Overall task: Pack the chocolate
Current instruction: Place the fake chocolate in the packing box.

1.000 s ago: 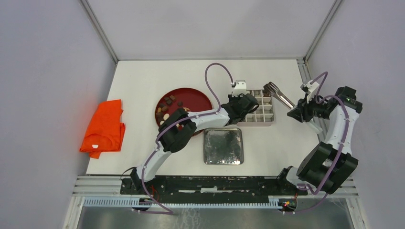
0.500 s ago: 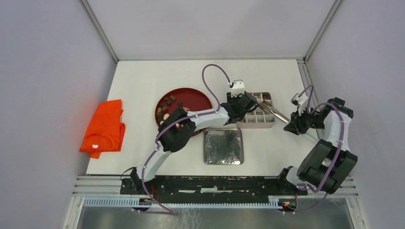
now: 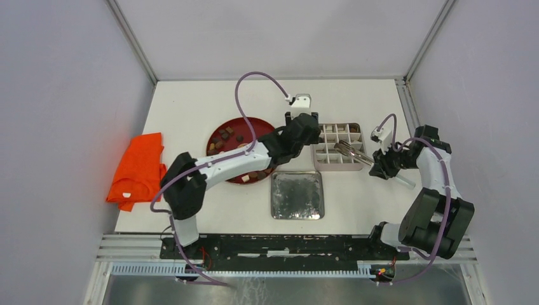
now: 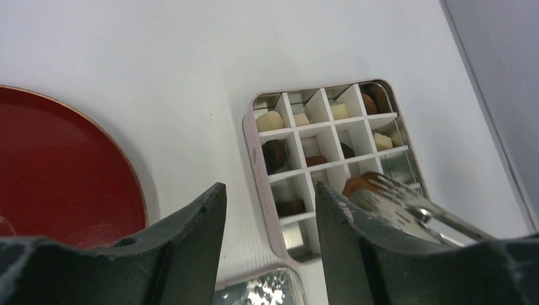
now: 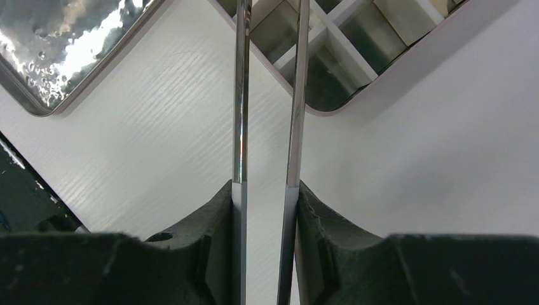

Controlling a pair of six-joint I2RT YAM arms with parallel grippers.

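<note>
Left gripper hangs above the table, just off the left wall of the pale box. Its jaws are spread wide with nothing between them. Over on the right, the right gripper is clenched on a pair of metal tongs, both steel arms pinched between its pads. The tongs reach in from the box's right side, tips over the grid, and there's a brown piece nipped in them, above a compartment on the near-right part of the box.

More chocolate sits in the grid: cream pieces along the far row, darker ones in the rows in front of them. A scatter of brown and pale pieces lies on the left part of the red plate, mid-table, left of the box. A shiny metal tray lies toward the near edge, between plate and box. An orange cloth hangs over the table's left edge.
</note>
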